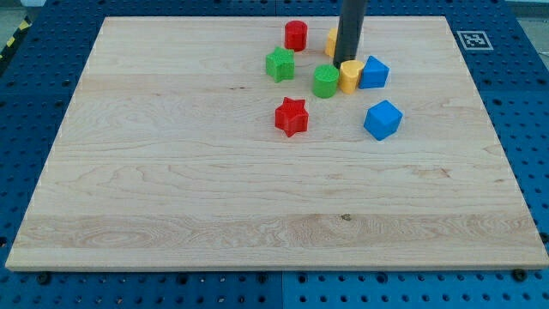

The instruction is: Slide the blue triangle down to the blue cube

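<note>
Camera view, single frame. Rod (pixel 350 62) is seen descending from the view's top edge, with my tip low over the table just behind the yellow block (pixel 350 76), possibly touching it; contact cannot be confirmed at this angle. No fingers are fitted, so no open or closed state applies: the arm ends in the bare rod.

Blue triangle (pixel 374 73) is located on the table (pixel 171 172) immediately to the view's right of the yellow block, the two appearing to touch. Blue cube (pixel 383 119) is found below the triangle and slightly to the view's right, near but apart from it.

Key relation noted: the triangle lies to the view's right of my tip, and slightly lower, with the yellow block between. A downward push is judged to require my tip on the triangle's upper side, which is not yet occupied.

Other blocks recorded: green cylinder (pixel 325 81) touching the yellow block's left; green block (pixel 280 64); red cylinder (pixel 296 35); red star (pixel 292 116); a second yellow block (pixel 332 41), mostly hidden behind the rod.
</note>
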